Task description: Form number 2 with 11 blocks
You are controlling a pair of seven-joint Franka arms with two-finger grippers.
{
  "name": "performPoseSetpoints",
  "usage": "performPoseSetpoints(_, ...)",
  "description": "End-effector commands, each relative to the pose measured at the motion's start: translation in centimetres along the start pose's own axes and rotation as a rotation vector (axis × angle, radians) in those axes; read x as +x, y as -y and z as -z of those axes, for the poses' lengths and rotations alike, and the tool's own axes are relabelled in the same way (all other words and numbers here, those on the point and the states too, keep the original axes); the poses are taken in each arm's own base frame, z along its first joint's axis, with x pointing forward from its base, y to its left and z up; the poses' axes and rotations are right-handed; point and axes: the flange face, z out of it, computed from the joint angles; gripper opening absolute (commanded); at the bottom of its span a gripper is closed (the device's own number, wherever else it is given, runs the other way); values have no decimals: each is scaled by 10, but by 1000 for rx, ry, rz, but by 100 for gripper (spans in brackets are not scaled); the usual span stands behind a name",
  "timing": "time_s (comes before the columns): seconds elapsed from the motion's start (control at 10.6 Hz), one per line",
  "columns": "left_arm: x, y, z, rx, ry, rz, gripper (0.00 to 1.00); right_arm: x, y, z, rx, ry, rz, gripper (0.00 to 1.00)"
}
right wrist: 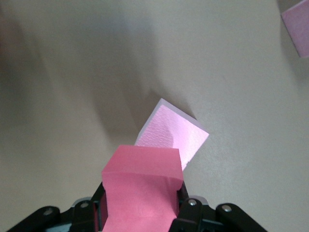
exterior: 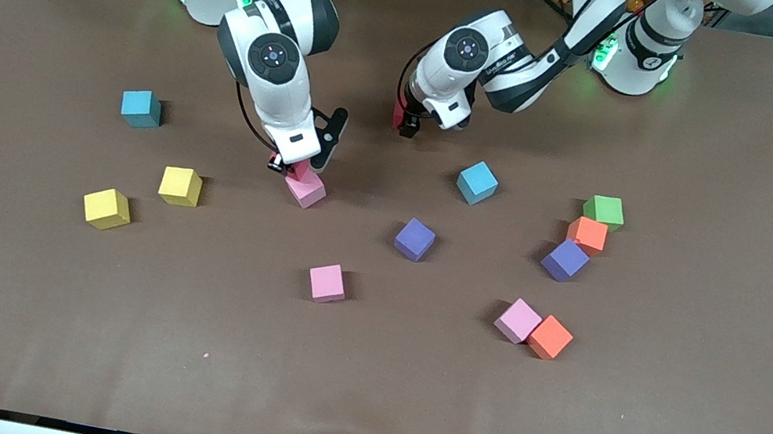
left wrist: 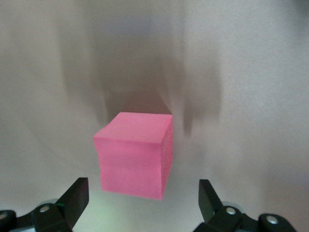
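Two jaws: left gripper (left wrist: pixel 140 200) agape at red cube (left wrist: pixel 136 154), bare table (exterior: pixel 356 387) around.

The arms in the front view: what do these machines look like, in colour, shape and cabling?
Both arms are glossy white, built of rounded segments with black bands at the joints. Each has a round dark cap on one joint, and green lights glow near the bases. Thin black cables loop beside both wrists. The left pincer and the right pincer are black, with two flat fingers each.
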Motion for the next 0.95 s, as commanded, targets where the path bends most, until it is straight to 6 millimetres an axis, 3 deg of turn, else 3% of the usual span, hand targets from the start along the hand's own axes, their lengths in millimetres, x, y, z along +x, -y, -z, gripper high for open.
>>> performPoseSetpoints(0.0, 5, -17, 36, -32, -52, -9, 100, 9, 13, 4, -11, 9, 34, 27)
performPoseSetpoints(0.19, 38, -61, 56, -79, -124, -44, 100, 14, 20, 5, -11, 10, 31, 27)
performPoseSetpoints(0.57, 106, -129, 88, -90, -170, -369, 100, 36, 54, 7, -14, 11, 48, 27)
performPoseSetpoints(0.85, 123, -139, 83, -66, -184, -437, 100, 56, 85, 6, -13, 12, 74, 27)
